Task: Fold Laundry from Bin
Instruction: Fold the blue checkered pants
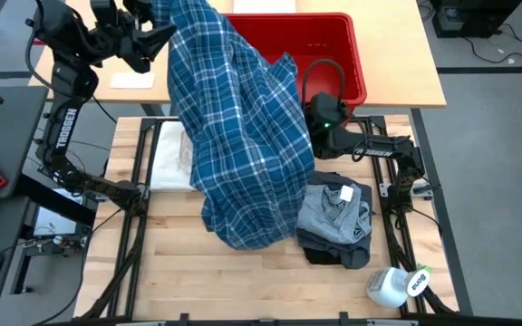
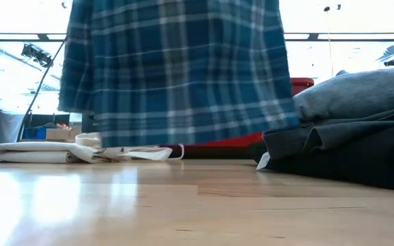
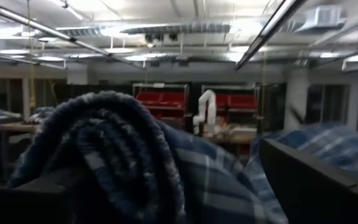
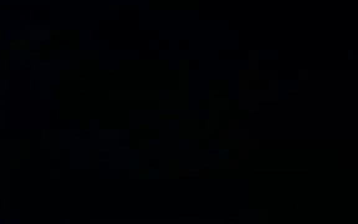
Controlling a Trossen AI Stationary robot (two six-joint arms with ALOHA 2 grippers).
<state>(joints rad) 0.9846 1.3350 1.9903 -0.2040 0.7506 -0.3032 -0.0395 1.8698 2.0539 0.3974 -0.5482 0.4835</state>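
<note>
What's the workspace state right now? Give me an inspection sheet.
Surface: wooden table, bare at the front.
Job's things: plaid shirt lifted, hanging from the upper left above the table; red bin at the back; folded grey garments stacked at the right.
Clutter: cream-white cloth at the left, partly under the shirt; spray bottle lying at the front right.
Grippers: left gripper raised, fingers apart, shirt bunched across it; right arm reaches under the shirt, its gripper hidden.
Cables: black cable looping over the bin.
Surroundings: shelving with red bins in the room.
</note>
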